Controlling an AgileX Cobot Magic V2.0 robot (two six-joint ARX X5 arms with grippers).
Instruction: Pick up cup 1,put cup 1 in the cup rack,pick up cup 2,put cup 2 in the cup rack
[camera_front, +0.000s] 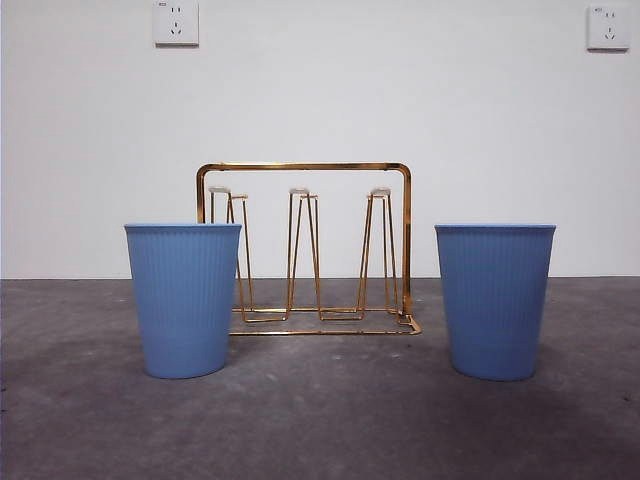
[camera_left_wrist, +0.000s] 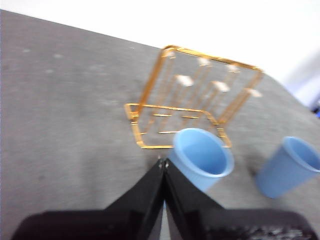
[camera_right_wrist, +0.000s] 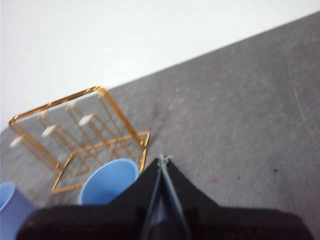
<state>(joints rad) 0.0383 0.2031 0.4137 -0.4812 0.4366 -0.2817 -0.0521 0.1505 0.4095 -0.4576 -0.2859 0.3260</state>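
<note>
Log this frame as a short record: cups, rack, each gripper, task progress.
cups: two blue ribbed cups, upright on the table, left cup and right cup
cup rack: gold wire, behind and between the cups, prongs bare
left gripper: jaws shut, empty, above the table near one cup
right gripper: jaws shut, empty, near the other cup
progress: no cup picked up yet
</note>
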